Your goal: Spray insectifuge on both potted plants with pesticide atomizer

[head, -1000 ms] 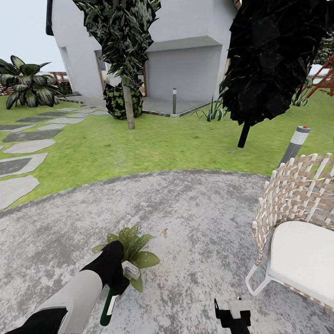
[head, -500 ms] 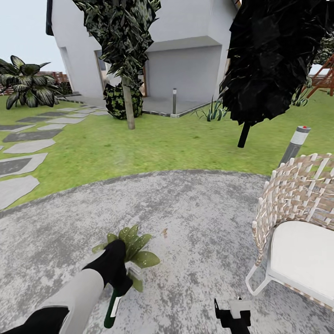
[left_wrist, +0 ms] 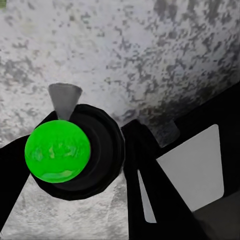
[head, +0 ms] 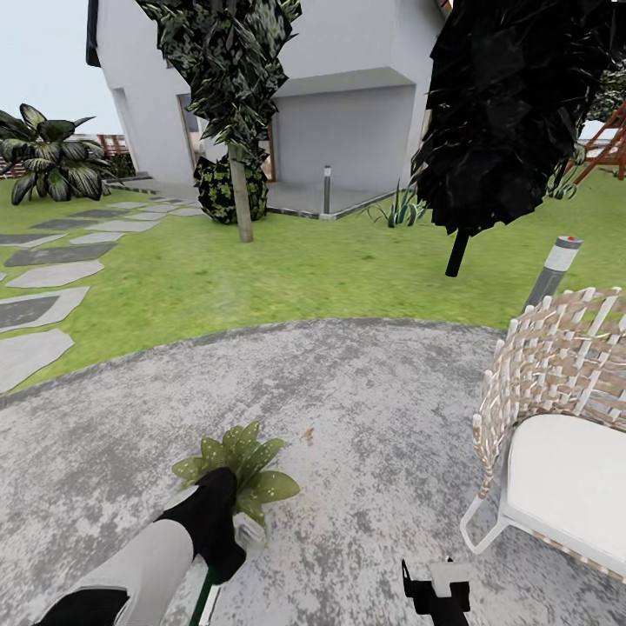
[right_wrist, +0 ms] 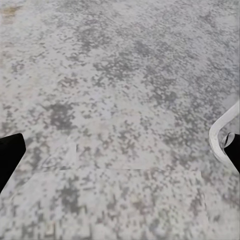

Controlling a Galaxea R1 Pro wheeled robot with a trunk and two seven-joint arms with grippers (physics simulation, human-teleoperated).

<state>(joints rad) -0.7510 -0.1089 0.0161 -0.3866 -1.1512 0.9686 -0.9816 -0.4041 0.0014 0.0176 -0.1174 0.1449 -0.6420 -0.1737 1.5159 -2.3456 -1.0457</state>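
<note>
While the left jaws clamp it, the pesticide atomizer [head: 207,598] hangs near-vertical, pale head [head: 247,529] toward the potted plant [head: 248,469].

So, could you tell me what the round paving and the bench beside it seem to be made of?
Round paving: looks like matte speckled stone or concrete, mottled grey and rough. Wicker bench: pale woven strips crossing in an open lattice, likely rattan or synthetic wicker, with a smooth white seat cushion, perhaps fabric.

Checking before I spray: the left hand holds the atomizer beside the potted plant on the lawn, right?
Not the lawn. The head view shows the potted plant on the grey speckled paving. The left hand does hold the atomizer beside it.
</note>
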